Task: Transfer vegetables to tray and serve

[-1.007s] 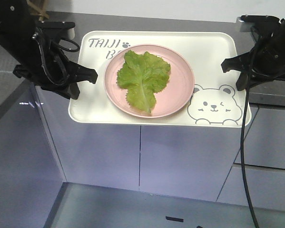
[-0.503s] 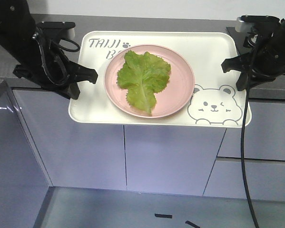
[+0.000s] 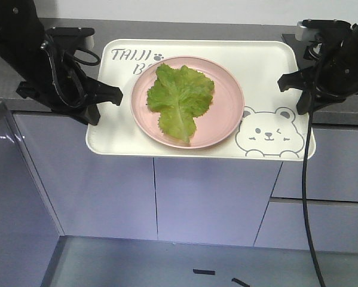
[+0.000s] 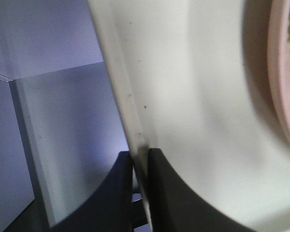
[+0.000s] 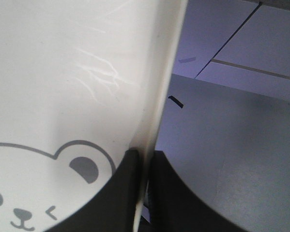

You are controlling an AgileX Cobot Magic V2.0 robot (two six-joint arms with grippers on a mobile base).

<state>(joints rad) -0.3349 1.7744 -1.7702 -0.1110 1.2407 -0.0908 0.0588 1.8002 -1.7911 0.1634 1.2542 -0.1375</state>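
From the front, the tray (image 3: 268,66), with lettuce (image 3: 180,98) on a pink plate (image 3: 223,116) midway between the claws, is held level for serving; in the wrist views, its rim is pinched by the left claw (image 4: 141,159), then the right claw (image 5: 144,157).

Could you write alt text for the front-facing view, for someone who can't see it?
The left gripper and right gripper hold a cream tray by its side edges before grey cabinets. A pink plate with one lettuce leaf sits on it.
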